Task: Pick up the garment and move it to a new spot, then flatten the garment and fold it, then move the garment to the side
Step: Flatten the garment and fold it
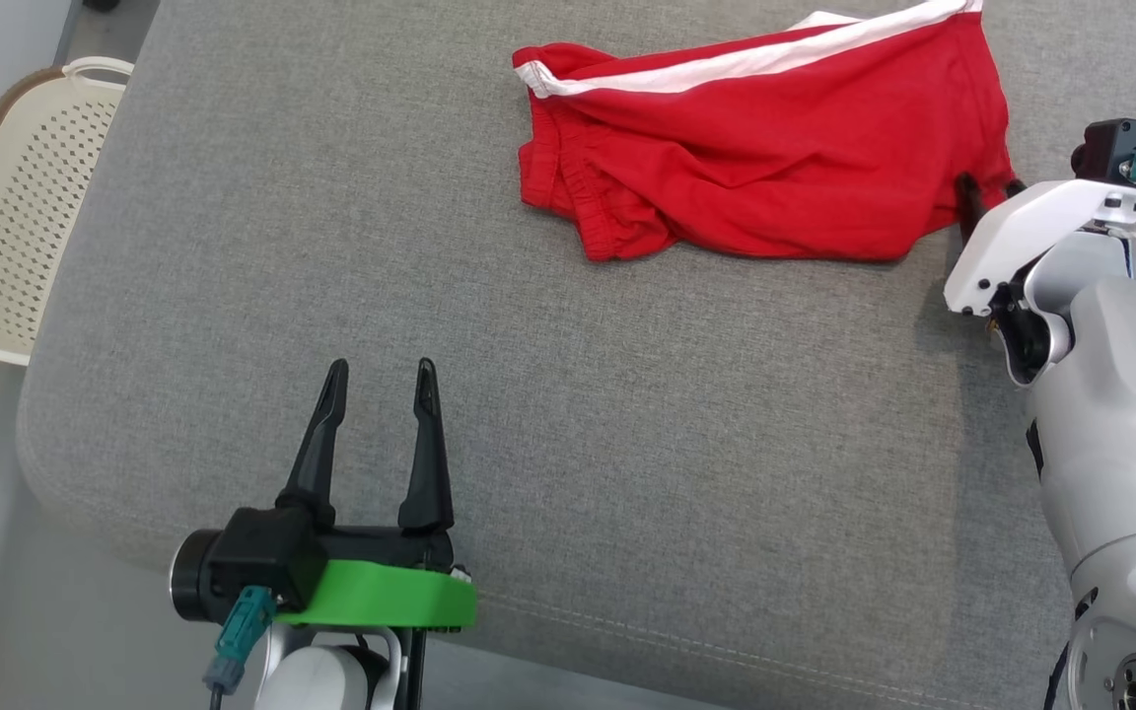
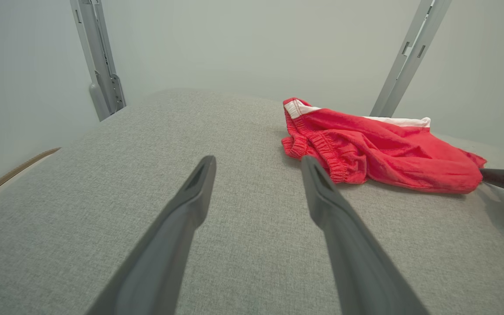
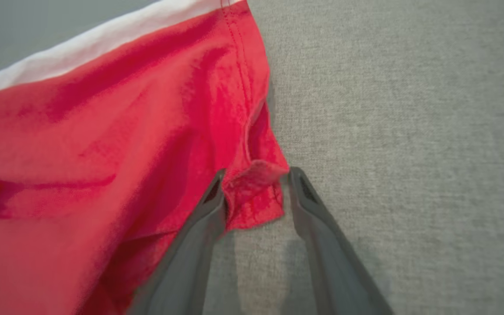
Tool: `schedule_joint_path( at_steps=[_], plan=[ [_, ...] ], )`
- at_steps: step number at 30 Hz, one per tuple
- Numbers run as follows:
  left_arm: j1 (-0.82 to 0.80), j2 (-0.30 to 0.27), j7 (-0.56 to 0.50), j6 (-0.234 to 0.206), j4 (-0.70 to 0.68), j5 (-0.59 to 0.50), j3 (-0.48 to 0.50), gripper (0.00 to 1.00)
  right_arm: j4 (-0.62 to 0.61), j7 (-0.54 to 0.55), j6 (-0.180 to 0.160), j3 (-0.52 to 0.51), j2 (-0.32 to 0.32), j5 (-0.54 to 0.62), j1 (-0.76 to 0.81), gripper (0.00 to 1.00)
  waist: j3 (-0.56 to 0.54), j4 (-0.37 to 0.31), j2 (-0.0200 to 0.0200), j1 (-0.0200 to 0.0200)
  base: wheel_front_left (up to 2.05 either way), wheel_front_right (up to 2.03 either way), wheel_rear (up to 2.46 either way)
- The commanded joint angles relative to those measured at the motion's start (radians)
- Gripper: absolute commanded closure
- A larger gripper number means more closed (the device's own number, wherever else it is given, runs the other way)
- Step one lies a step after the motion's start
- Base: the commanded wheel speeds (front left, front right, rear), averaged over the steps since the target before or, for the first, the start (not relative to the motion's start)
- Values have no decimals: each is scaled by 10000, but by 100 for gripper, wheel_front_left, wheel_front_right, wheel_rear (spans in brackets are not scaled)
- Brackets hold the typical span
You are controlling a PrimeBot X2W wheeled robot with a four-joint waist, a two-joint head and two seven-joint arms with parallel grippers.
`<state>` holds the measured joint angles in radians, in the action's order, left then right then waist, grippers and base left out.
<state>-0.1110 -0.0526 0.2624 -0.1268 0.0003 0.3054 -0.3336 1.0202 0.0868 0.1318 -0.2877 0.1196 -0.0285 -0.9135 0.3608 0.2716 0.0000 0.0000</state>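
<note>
- Head view: nearest you, your left gripper (image 1: 381, 367) waits over the bare bench (image 1: 578, 473), jaws wide and empty, likely kept for flattening.
- Beyond it, the red garment (image 1: 775, 148) lies crumpled at the far right.
- Right wrist view adds detail: your right gripper (image 3: 257, 175) has its jaws apart astride a hem corner, not yet pinching.
</note>
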Motion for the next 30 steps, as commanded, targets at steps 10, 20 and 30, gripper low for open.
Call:
schedule_joint_path(
  at_steps=[10, 20, 30],
  plan=[
    [138, 17, 25, -56, 204, 63, -3, 0, -32, -247, -19, -183, -457, 30, 572, 100, -419, -232, 0, 0, 0, 0, 0],
    [389, 16, 23, -35, 348, -25, 88, 0, -860, -652, -19, 351, -661, -937, 1731, 100, -1107, -631, 0, 0, 0, 0, 0],
    [634, 15, 24, 17, 509, -157, 174, 0, -2403, -470, -19, 1074, -666, -2066, 3654, 100, -1590, -1063, 0, 0, 0, 0, 0]
  ],
)
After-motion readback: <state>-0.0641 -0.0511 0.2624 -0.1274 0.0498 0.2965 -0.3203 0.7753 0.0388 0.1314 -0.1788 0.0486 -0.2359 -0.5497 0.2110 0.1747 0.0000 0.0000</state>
